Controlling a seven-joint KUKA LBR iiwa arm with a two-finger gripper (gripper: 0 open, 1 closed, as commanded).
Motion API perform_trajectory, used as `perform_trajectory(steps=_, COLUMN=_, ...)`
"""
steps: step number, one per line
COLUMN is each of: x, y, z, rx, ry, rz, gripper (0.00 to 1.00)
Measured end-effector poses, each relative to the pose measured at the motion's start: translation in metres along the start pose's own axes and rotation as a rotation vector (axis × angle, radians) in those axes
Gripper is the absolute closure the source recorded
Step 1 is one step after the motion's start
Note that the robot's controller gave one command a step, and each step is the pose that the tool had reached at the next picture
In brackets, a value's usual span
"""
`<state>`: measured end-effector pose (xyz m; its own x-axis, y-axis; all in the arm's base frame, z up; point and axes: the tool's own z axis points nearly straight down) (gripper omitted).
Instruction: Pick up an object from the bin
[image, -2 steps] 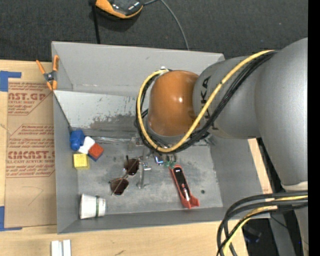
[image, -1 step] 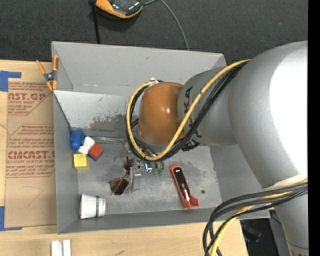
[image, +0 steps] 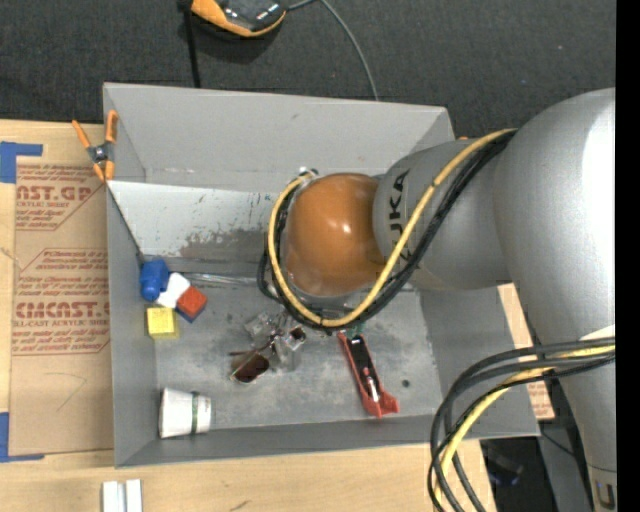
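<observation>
Hanging low over the middle of the grey metal bin (image: 330, 140), the gripper (image: 280, 336) sits under the arm's orange cover, its metal tip just beside a small dark brown glossy object (image: 248, 367) on the floor. Grip state: cannot tell whether released or clenched. Judged target: that brown piece, being nearest. 1 red-and-black hand tool (image: 366, 376) lies near, on the right. 4 coloured blocks (image: 175, 290) and 1 white plastic cup (image: 185, 412) on its side lie well apart, so interference looks unlikely.

Black letters "KA" – printed on the grey arm (image: 470, 215).
</observation>
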<state>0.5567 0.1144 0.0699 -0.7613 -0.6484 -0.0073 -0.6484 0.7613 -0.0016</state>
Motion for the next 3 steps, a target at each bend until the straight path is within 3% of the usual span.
perform_trajectory(steps=1, x=0.000, y=0.001, z=0.000, rx=-0.001, ry=0.000, rz=0.000, gripper=1.00)
perform_trajectory(steps=2, x=0.003, y=0.001, z=-0.033, rx=-0.002, ry=0.002, rz=-0.018, gripper=1.00)
perform_trajectory(steps=3, x=-0.004, y=-0.003, z=-0.048, rx=0.002, ry=-0.006, rz=-0.018, gripper=1.00)
